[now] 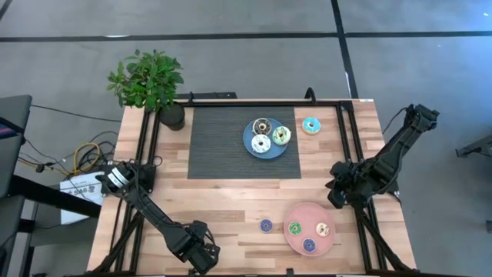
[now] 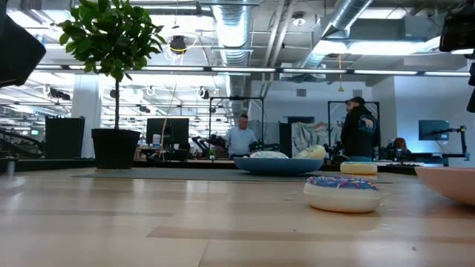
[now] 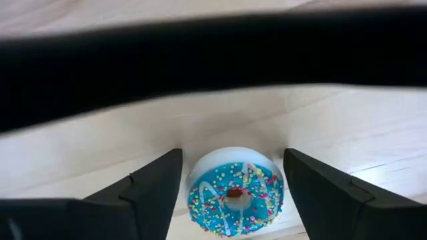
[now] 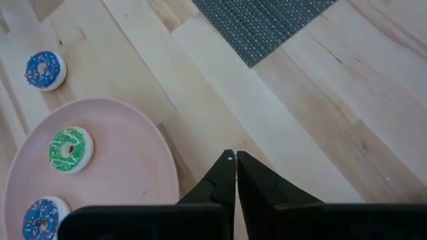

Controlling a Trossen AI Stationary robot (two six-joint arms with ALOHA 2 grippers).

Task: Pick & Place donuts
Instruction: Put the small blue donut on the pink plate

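My left gripper [image 1: 201, 250] is near the table's near edge, open. Its fingers stand on either side of a turquoise sprinkled donut [image 3: 235, 193] that lies flat on the wood, with narrow gaps showing. In the high view the gripper hides this donut. My right gripper [image 4: 235, 157] hovers shut over bare wood beside the pink plate [image 1: 300, 211]. That plate holds green [image 1: 294, 228], tan [image 1: 323, 229] and blue [image 1: 309, 245] donuts. A blue donut [image 1: 266, 225] lies on the table left of it. The blue plate [image 1: 250, 132] carries three donuts, and a turquoise one [image 1: 310, 125] lies to its right.
A dark woven mat [image 1: 219, 146] covers the table's far middle under the blue plate. A potted plant [image 1: 150, 81] stands at the far left corner. Black frame rails [image 1: 146, 146] run along both sides. People stand in the room beyond the table [image 2: 241, 137].
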